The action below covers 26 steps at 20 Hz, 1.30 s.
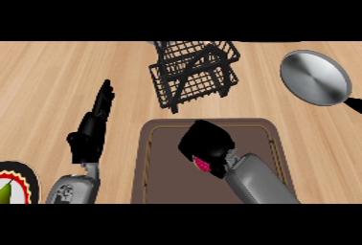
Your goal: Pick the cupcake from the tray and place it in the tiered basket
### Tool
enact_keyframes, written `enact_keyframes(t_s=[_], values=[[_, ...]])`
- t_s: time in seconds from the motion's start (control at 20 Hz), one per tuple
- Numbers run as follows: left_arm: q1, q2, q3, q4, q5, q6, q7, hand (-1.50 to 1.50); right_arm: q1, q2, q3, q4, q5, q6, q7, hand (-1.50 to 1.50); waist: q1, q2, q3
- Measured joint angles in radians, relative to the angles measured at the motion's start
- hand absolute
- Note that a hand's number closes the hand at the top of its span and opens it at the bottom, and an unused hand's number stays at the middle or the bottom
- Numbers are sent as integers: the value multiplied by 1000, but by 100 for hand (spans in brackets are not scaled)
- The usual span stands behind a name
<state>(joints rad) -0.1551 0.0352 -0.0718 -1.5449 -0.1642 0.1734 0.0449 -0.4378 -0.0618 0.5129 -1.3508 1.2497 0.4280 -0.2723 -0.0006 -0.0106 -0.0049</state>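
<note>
My right hand (205, 142) is over the middle of the brown tray (163, 167), its fingers curled round the cupcake (202, 164). Only a small pink patch of the cupcake shows under the palm; the rest is hidden. The black wire tiered basket (194, 72) stands on the counter just beyond the tray's far edge, tilted in view, with nothing visible inside. My left hand (96, 125) rests to the left of the tray with its fingers straight, pointing away from me and holding nothing.
A grey frying pan (314, 77) lies at the far right, its dark handle running off the right edge. A plate with a patterned rim (21, 177) shows at the lower left corner. Wooden counter stretches to the far left.
</note>
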Motion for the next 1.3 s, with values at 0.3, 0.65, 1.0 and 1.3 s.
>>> enact_keyframes(t_s=[0.3,0.65,1.0,1.3], values=[[-1,-6,-7,-7,-5,4,16,0,18,52,23,-19,86,88,468,150,4,-9,0],[-11,2,-3,0,7,-16,10,0,-49,60,168,-112,-45,92,985,150,28,5,3],[28,1,-10,-30,7,-19,5,0,-227,52,164,-313,-165,128,1213,150,20,4,4],[20,-6,-11,-13,-2,-9,7,0,-430,44,60,-396,-285,161,1281,150,15,2,3]])
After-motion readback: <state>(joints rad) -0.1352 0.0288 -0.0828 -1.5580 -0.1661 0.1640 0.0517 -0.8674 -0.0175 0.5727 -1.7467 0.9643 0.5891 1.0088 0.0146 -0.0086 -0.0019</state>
